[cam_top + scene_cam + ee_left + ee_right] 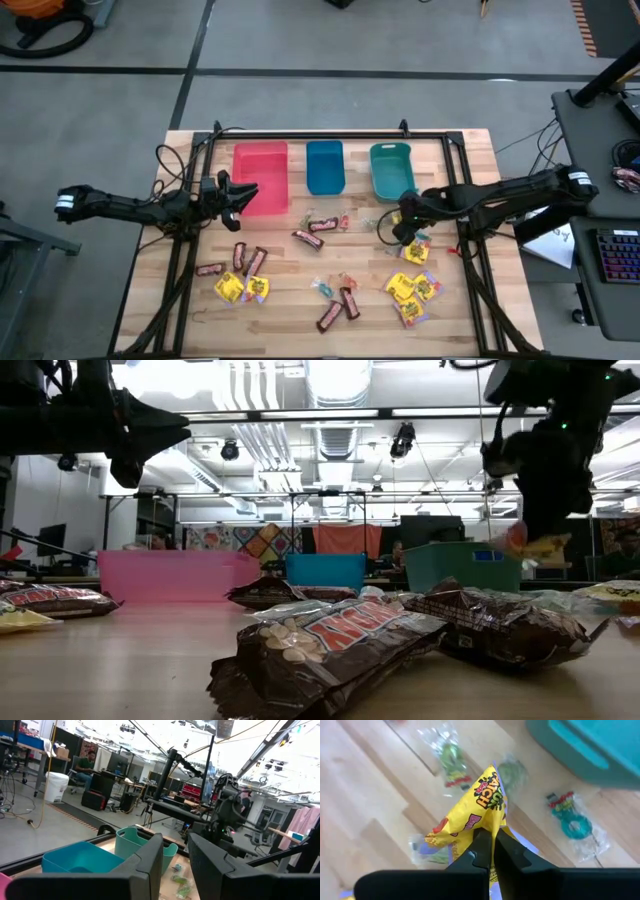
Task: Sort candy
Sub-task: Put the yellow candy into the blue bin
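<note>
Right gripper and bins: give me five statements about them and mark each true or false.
1. The right gripper is shut on a yellow packet. True.
2. The packet lies flat on the table. False: the low view shows it lifted clear.
3. The red bin holds several bars. False: it looks empty.
4. The blue bin stands between the red bin and the teal bin. True.
5. The left gripper holds a brown bar. False: it holds nothing, by the red bin.
</note>
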